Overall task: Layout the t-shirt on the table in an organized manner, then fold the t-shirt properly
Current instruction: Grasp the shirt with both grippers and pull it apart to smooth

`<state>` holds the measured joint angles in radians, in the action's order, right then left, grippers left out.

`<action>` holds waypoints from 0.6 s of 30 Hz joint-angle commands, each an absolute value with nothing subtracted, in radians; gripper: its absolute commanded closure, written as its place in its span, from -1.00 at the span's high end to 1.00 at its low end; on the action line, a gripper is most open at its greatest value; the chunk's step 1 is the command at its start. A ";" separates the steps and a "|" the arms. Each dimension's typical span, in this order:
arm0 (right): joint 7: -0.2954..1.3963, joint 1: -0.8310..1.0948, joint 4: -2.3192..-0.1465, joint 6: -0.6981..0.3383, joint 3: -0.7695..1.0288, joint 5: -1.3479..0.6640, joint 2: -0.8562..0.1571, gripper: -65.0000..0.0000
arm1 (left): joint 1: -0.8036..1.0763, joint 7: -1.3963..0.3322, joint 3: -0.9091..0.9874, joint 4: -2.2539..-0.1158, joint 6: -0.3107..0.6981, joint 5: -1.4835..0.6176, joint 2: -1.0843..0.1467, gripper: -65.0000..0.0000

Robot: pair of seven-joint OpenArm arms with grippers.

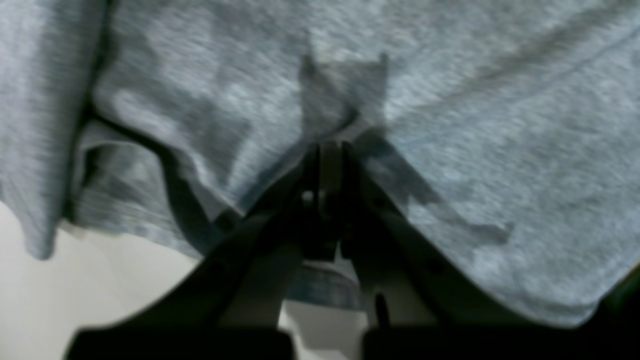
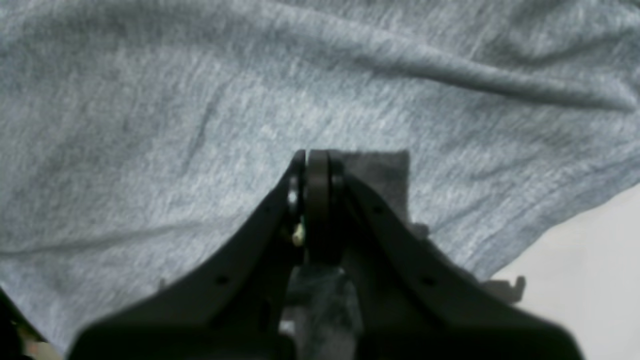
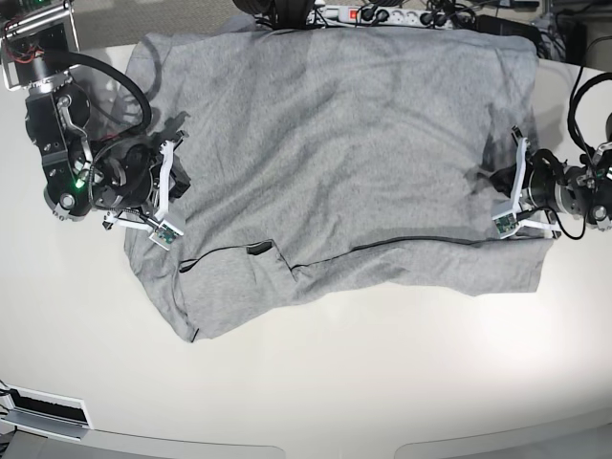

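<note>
Two end effectors flank my work. Table [image 3: 316, 382] carries the t-shirt [image 3: 335, 143], spread flat. Left end effector [image 1: 330, 150] closed, pinching a fabric ridge; right end effector [image 2: 317, 160] closed, grip on cloth unclear. I judge both placed to fold.

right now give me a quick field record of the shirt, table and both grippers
shirt: grey t-shirt, spread out, near part folded over with wrinkles
table: off-white table, bare toward the near edge
left gripper: left gripper shut on the shirt's edge
right gripper: right gripper shut, raised above the table
lettering: none visible
fold state: not finished
</note>
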<state>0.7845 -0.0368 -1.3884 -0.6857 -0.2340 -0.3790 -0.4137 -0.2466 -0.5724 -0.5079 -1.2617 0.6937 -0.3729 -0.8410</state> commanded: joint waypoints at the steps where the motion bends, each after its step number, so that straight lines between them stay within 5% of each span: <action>1: 0.758 -0.043 -1.403 -0.694 -0.228 -0.379 -0.427 -1.00 | -0.249 -0.550 -0.495 -1.271 0.694 -0.361 -0.847 -1.00; 8: 0.764 -0.001 -1.403 -0.613 -0.228 -0.260 -0.427 -1.00 | -0.195 -0.497 -0.495 -1.235 0.631 -0.205 -0.785 -1.00; 18: 1.105 0.007 -1.403 -0.529 -0.228 -0.326 -0.427 -1.00 | -0.194 -0.502 -0.495 -1.233 0.635 -0.179 -0.796 -1.00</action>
<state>1.0550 0.0067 -1.4010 -0.5358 -0.2329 -0.3569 -0.4126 -0.1913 -0.4709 -0.4973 -1.2335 0.6365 -0.1947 -0.7757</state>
